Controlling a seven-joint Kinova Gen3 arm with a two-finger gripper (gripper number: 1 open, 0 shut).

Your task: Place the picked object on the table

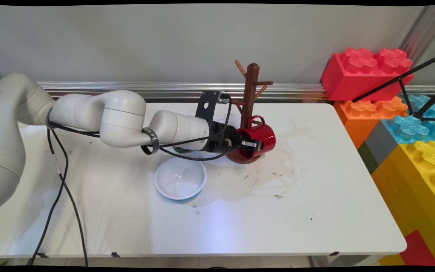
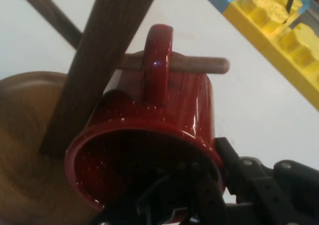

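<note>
Black two-finger gripper [image 1: 254, 144] clamps the rim of a glossy red speckled mug [image 1: 261, 137], one finger apparently inside; its handle loops a lowest peg of the brown wooden mug tree [image 1: 250, 94]. No lettering legible.

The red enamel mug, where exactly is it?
The red enamel mug hangs by its handle on a low peg of the brown wooden mug tree, mid-table toward the back, with the black gripper clamping its rim.
</note>
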